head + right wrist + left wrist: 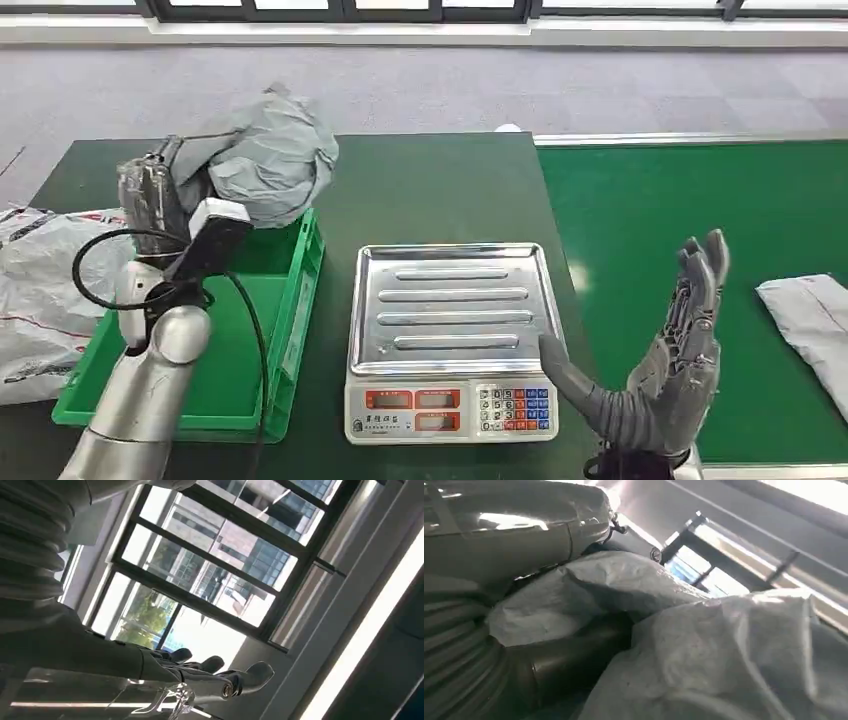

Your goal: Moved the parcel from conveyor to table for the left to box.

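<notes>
A crumpled grey parcel [265, 155] hangs above the far end of the green crate [290, 300], held up by my left hand [160, 190]. In the left wrist view the grey wrapping [704, 650] presses against my fingers [524, 525], which close around it. My right hand [660, 350] stands upright near the front of the green conveyor [700, 200], fingers spread and empty, its thumb reaching toward the scale. The right wrist view has those fingers [210, 675] stretched out against windows.
A silver-topped scale [450, 340] with a keypad sits between crate and conveyor. Another grey parcel [815, 325] lies on the conveyor at the right edge. White plastic bags [40, 290] lie left of the crate on the dark green table [430, 190].
</notes>
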Tool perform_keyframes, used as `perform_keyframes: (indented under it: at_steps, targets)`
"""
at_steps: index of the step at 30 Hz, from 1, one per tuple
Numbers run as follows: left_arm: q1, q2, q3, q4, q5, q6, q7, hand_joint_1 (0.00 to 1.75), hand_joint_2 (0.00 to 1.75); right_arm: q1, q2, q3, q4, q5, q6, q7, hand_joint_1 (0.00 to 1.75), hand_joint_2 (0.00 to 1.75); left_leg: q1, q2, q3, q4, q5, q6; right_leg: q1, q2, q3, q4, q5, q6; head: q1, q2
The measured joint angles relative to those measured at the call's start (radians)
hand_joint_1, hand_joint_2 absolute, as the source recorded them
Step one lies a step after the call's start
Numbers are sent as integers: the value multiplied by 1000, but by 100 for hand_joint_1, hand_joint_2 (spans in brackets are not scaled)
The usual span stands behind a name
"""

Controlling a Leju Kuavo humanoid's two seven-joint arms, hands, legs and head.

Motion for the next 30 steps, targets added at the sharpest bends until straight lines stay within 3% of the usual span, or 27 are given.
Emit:
perform_keyframes:
  at_steps: [20, 30]
  targets:
    - [-53, 47, 144, 52, -14, 68, 11, 175, 175, 9, -23, 0, 15, -28, -66, -16, 0, 175, 0, 0, 0, 0, 0, 0, 0, 0, -1, 0, 0, 0, 0, 0]
    - [-33, 49, 147, 221, -53, -39, 62, 175, 175, 10, -23, 0, 14, 16, -35, 35, 0, 175, 0, 1, 0, 0, 0, 0, 0, 1, -1, 0, 0, 0, 0, 0]
